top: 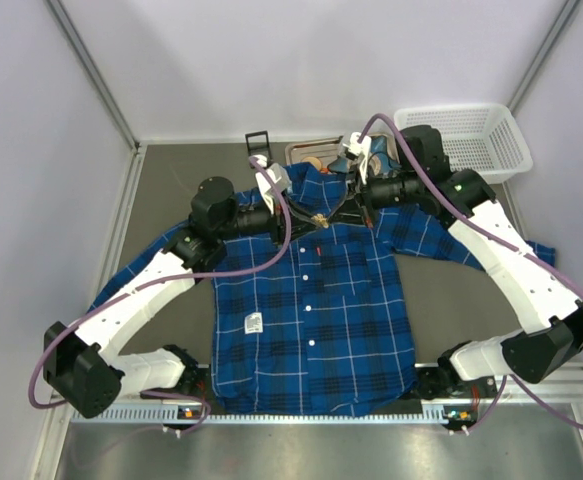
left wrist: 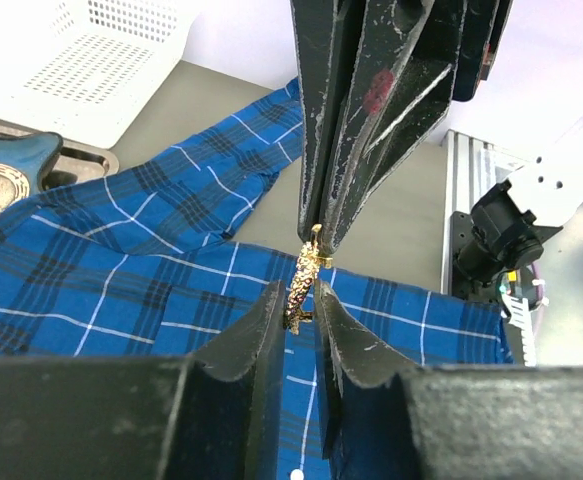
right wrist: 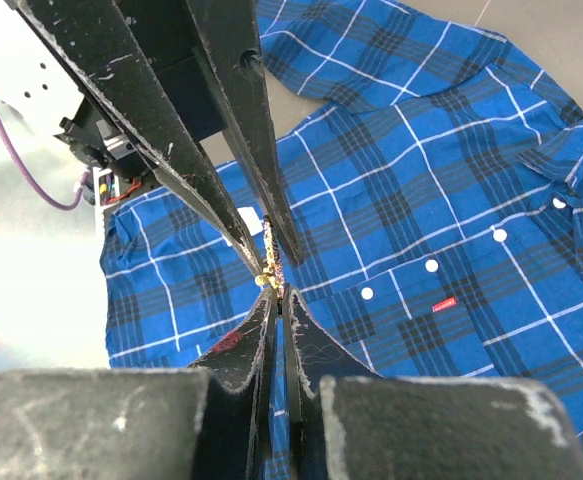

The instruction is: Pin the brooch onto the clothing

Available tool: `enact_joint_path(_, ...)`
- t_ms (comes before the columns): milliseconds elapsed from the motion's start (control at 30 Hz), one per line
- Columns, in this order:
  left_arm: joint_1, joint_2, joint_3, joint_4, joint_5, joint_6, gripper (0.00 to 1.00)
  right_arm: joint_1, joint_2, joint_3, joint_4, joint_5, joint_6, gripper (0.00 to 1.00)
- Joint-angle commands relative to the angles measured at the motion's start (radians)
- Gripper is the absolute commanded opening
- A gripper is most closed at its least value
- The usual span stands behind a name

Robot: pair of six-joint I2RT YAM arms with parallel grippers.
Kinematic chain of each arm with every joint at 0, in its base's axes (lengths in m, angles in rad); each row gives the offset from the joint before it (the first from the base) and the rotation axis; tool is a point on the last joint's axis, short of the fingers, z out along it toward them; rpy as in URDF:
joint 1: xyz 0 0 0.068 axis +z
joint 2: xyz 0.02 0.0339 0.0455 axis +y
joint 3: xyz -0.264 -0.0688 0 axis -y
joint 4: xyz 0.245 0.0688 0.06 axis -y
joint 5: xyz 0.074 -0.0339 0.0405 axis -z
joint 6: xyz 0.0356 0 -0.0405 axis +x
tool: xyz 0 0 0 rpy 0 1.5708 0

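The blue plaid shirt (top: 311, 320) lies flat on the table, collar at the far end; it also shows in the left wrist view (left wrist: 121, 270) and the right wrist view (right wrist: 421, 200). The small gold brooch (top: 319, 218) hangs well above the shirt's upper chest, between both grippers. My left gripper (top: 306, 221) is opening around one end of the brooch (left wrist: 304, 285). My right gripper (top: 333, 214) comes from the opposite side, its jaws shut on the other end of the brooch (right wrist: 271, 255). The two pairs of fingertips almost touch.
A white basket (top: 471, 140) stands at the far right corner. A blue star-shaped dish (left wrist: 11, 165) sits on a metal tray (top: 306, 150) behind the collar. A small black stand (top: 258, 140) is at the far wall. White walls close in on the left, back and right.
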Motion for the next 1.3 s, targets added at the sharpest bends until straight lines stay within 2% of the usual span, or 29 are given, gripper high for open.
enact_joint_path(0, 0.018, -0.006, -0.011, 0.11, 0.006, -0.118, 0.2, 0.016, -0.031, 0.023, 0.011, 0.004, -0.023, 0.0)
enact_joint_path(100, 0.032, -0.009, -0.023, 0.127, 0.019, -0.156, 0.22, 0.014, -0.034, 0.02, 0.013, 0.006, -0.024, 0.0)
enact_joint_path(133, 0.038, -0.015, -0.031, 0.138, 0.041, -0.164, 0.37, 0.014, -0.037, 0.016, 0.013, 0.013, -0.025, 0.0)
enact_joint_path(233, 0.063, -0.064, -0.075, 0.164, 0.068, -0.146, 0.68, 0.014, -0.047, 0.012, 0.015, 0.045, -0.043, 0.0)
enact_joint_path(267, 0.07, -0.086, -0.091, 0.158, 0.083, -0.12, 0.74, 0.016, -0.051, 0.013, 0.013, 0.055, -0.053, 0.0)
enact_joint_path(333, 0.086, -0.153, -0.12, 0.089, 0.089, 0.001, 0.79, 0.016, -0.056, 0.018, 0.015, 0.079, -0.085, 0.0)
enact_joint_path(433, 0.102, -0.204, -0.118, -0.027, 0.081, 0.164, 0.79, 0.014, -0.062, 0.026, 0.016, 0.096, -0.14, 0.0)
enact_joint_path(567, 0.119, -0.218, -0.106, -0.043, 0.068, 0.284, 0.77, 0.078, -0.088, 0.027, 0.024, 0.203, -0.321, 0.0)
enact_joint_path(600, 0.118, -0.213, -0.106, -0.031, 0.056, 0.287, 0.76, 0.095, -0.096, 0.01, 0.037, 0.25, -0.402, 0.0)
enact_joint_path(867, 0.112, -0.132, -0.075, 0.127, 0.045, 0.22, 0.7, 0.175, -0.129, -0.019, 0.062, 0.282, -0.502, 0.0)
enact_joint_path(1033, 0.107, -0.123, -0.083, 0.179, 0.107, 0.247, 0.55, 0.22, -0.165, -0.065, 0.079, 0.323, -0.577, 0.0)
enact_joint_path(1133, 0.08, -0.126, -0.083, 0.171, 0.143, 0.321, 0.54, 0.244, -0.177, -0.085, 0.088, 0.366, -0.616, 0.0)
enact_joint_path(1267, 0.043, -0.121, -0.071, 0.17, 0.108, 0.336, 0.55, 0.26, -0.182, -0.091, 0.103, 0.391, -0.623, 0.0)
